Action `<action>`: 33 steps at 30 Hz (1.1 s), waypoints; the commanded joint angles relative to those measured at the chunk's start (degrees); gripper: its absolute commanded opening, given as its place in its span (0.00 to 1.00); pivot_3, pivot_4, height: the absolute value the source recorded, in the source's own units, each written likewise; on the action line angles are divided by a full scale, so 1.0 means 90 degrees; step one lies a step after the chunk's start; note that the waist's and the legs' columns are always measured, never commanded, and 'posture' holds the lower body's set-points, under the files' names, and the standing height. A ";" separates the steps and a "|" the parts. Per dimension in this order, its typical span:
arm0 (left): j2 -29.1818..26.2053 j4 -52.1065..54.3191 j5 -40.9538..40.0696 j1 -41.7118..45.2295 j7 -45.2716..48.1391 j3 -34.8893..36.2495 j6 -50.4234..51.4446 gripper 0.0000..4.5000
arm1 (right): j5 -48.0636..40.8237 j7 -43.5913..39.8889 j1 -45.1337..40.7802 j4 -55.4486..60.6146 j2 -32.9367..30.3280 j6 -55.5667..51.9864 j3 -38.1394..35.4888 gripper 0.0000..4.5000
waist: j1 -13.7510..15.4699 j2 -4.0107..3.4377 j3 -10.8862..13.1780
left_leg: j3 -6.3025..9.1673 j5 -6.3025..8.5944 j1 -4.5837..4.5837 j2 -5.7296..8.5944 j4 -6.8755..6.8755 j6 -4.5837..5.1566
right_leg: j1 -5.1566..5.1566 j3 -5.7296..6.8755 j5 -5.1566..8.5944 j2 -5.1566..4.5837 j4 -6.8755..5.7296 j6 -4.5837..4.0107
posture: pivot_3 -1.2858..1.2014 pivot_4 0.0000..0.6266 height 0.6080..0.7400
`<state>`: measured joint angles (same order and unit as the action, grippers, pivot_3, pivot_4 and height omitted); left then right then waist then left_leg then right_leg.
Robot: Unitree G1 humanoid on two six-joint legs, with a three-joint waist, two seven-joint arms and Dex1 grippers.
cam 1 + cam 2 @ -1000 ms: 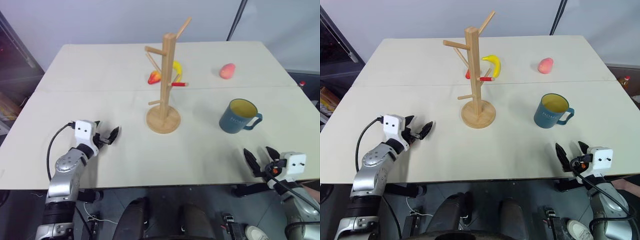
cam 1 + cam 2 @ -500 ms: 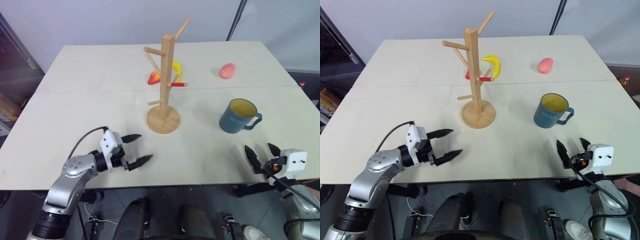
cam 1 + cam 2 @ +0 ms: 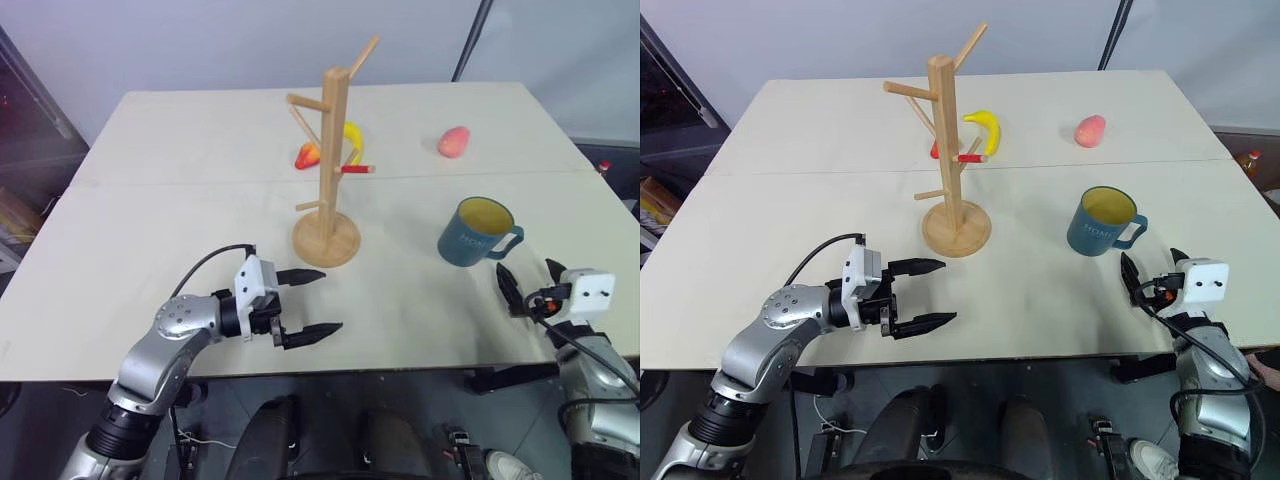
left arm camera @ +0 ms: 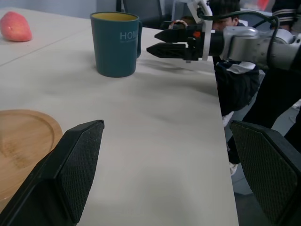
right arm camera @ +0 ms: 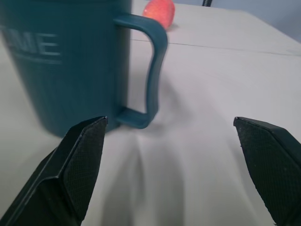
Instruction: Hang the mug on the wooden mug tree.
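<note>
Mug point(image 3: 477, 232) stands upright on the counter point(image 3: 180, 200), right of the wooden mug tree point(image 3: 330, 170) and well apart from it, handle turned toward the robot's right. No peg carries anything. Right tool point(image 3: 526, 285) sits just beside the mug on the near side, fingers spread wide, released, not touching it; its wrist view has the handle between the two fingertips but farther off. Left tool point(image 3: 310, 302) hovers over the counter's near edge in front of the tree's base, pointing toward the right, fingers apart and empty. Banana point(image 3: 985, 128), red fruit point(image 3: 309, 155) and peach-coloured fruit point(image 3: 454, 141) lie on the far half.
</note>
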<state>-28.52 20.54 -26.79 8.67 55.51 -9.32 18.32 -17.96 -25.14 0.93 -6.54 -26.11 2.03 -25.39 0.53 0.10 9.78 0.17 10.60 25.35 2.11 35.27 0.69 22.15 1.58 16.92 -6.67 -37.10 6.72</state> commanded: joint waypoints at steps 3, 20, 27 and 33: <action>0.0015 0.0272 -0.0093 0.0031 -0.0054 0.0084 -0.0077 1.00 | 0.0167 -0.0012 -0.0344 -0.0358 -0.0196 0.0279 0.0002 0.99 | 0.0006 0.0000 0.0000 | -0.0001 0.0000 0.0000 0.0001 0.0001 0.0000 | -0.0002 0.0000 -0.0004 0.0001 0.0000 0.0008 | 0.52 0.24 1.00; 0.0083 0.0241 -0.0074 0.0084 -0.0104 0.0079 -0.0134 1.00 | 0.0263 -0.0277 -0.1279 -0.1706 -0.0347 0.0632 0.0314 0.87 | -0.0011 0.0000 0.0001 | -0.0001 -0.0001 -0.0001 0.0001 0.0003 0.0001 | -0.0004 0.0000 -0.0006 0.0016 -0.0001 0.0011 | 0.52 0.24 1.00; 0.0162 0.0251 -0.0045 0.0030 -0.0194 0.0075 -0.0169 1.00 | 0.0162 -0.0569 -0.1471 -0.1830 -0.0325 0.0662 0.0397 0.11 | -0.0014 -0.0001 0.0001 | 0.0000 -0.0001 -0.0002 0.0000 0.0004 0.0001 | -0.0007 0.0001 -0.0007 0.0018 -0.0001 0.0014 | 0.52 0.24 1.00; 0.0182 0.0209 0.0018 -0.0086 -0.0270 0.0151 -0.0324 1.00 | 0.0216 -0.0783 -0.1139 -0.0664 -0.0429 0.0453 0.0678 0.02 | -0.0005 -0.0004 0.0003 | 0.0000 -0.0001 -0.0002 0.0000 0.0004 0.0001 | -0.0007 0.0000 -0.0007 0.0017 -0.0001 0.0014 | 0.52 0.24 1.00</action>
<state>-26.90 20.88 -26.69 8.29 53.27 -9.17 16.94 -15.91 -31.33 -9.49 -19.08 -28.38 6.12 -19.81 0.49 0.07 9.80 0.18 10.60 25.33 2.11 35.30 0.70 22.10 1.57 16.86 -6.54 -37.12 6.85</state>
